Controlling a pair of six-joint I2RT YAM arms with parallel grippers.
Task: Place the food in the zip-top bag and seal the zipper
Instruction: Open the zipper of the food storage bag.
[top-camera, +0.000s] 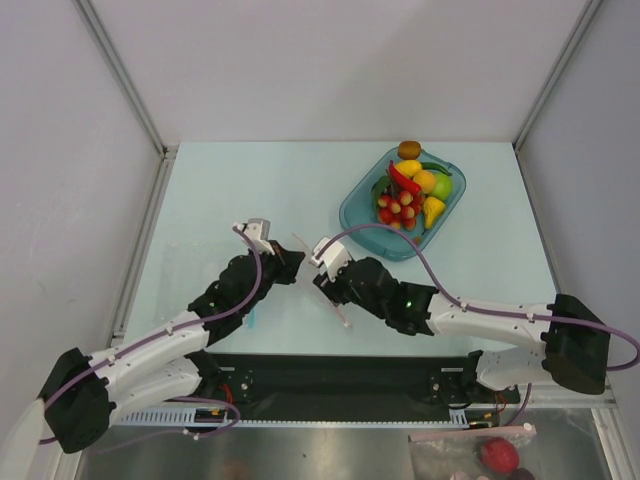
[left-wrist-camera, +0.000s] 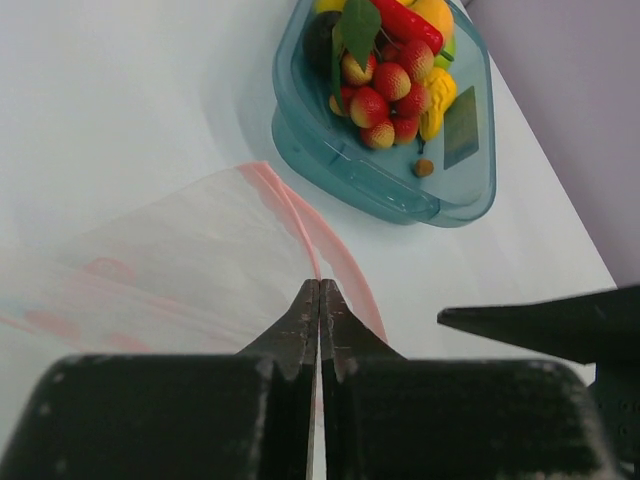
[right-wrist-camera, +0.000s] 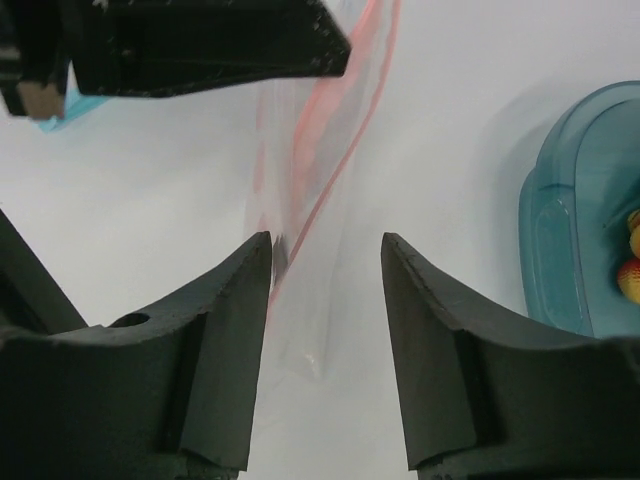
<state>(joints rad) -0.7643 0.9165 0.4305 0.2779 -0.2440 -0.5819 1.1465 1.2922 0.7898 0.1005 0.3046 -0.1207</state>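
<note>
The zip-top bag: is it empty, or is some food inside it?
Empty. The zip-top bag shows only clear film with nothing inside, and the food lies in the teal tray.

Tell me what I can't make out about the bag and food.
Top view: clear zip-top bag shows only as a thin line, too faint to trace.
Left wrist view: bag's near edge hidden behind the shut left gripper.
Right wrist view: tray and food cut off by the right edge.

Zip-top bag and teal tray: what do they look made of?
The zip-top bag looks like thin clear plastic film: the table shows through, creased. Its zipper: pink strip, probably plastic. The tray: translucent teal plastic, smooth, glossy, seemingly rigid, moulded rim.
</note>
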